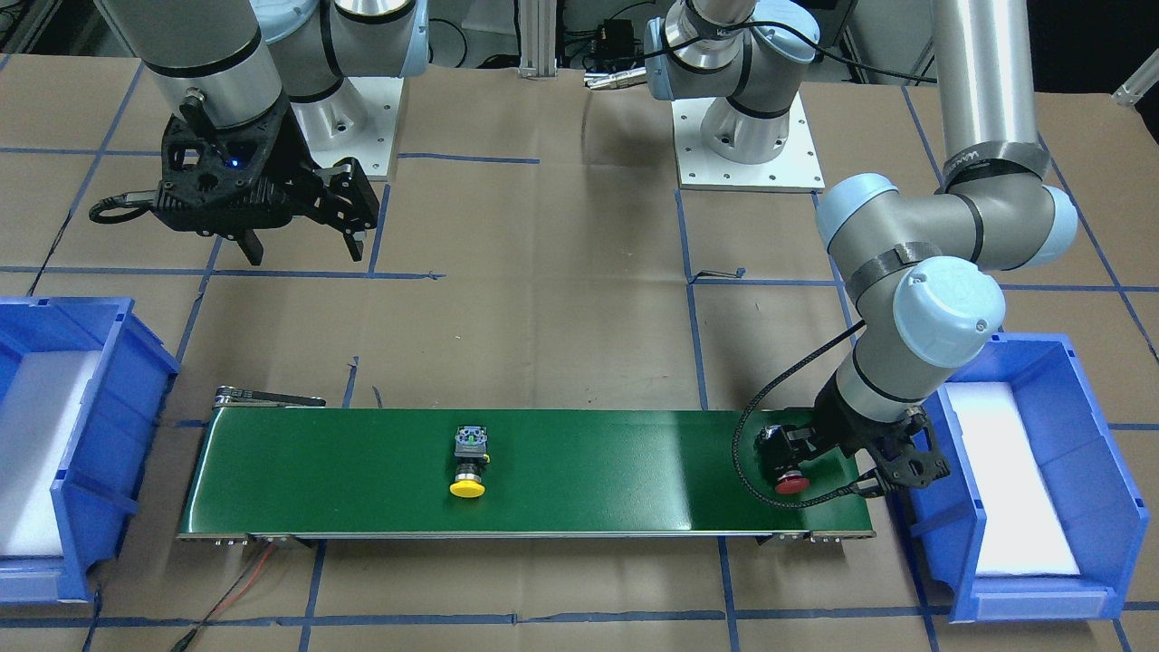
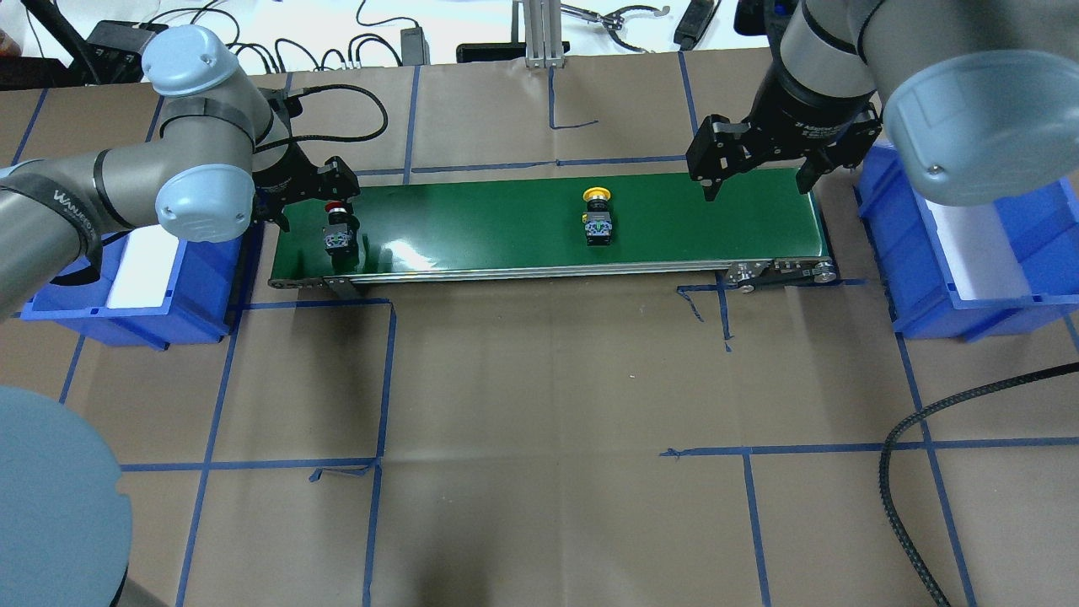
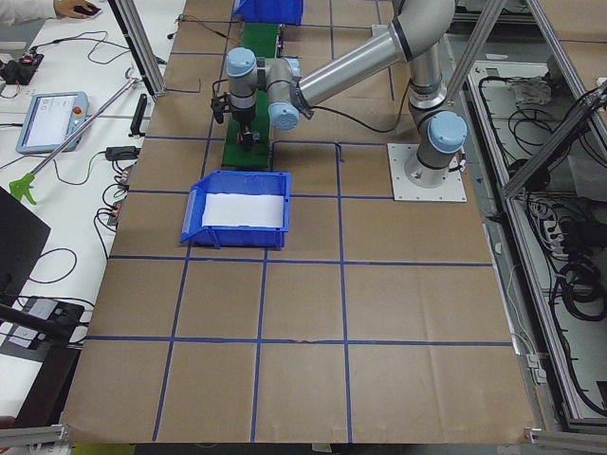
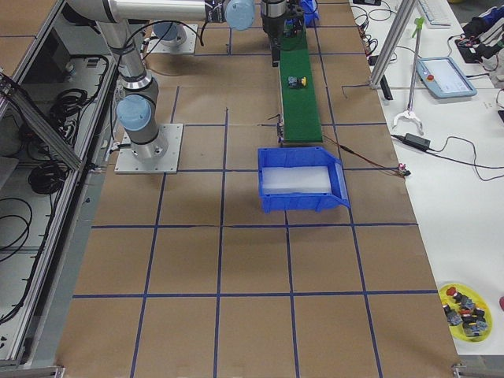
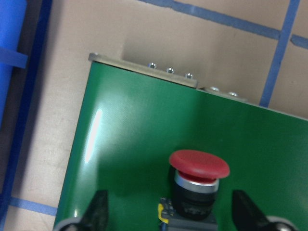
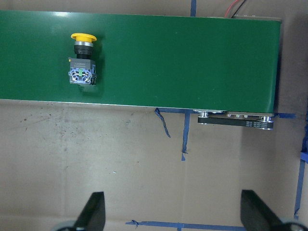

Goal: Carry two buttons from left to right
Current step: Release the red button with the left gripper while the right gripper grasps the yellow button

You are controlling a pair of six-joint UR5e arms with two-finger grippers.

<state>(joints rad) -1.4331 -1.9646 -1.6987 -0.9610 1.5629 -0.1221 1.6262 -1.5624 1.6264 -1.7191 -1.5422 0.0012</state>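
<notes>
Left gripper (image 5: 172, 210): fingers spread wide, straddling the red button (image 5: 198, 166) at the left end of the belt (image 2: 472, 228). No contact seen, nothing gripped. Judged: the belt is there to carry parts rightward.

Yellow button (image 2: 597, 215): lies mid-belt.

Right gripper (image 6: 174, 210): spread wide, empty, over the table beside the belt's right end, apparently placed to collect.

Only the left wrist view shows the gaps beside the red button; the overhead view hides them.

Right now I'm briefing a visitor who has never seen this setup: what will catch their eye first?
The long green belt stands out, with a yellow button lying mid-belt. At the belt's left end, the left gripper sits open astride a red button. A blue bin stands at each end.
</notes>
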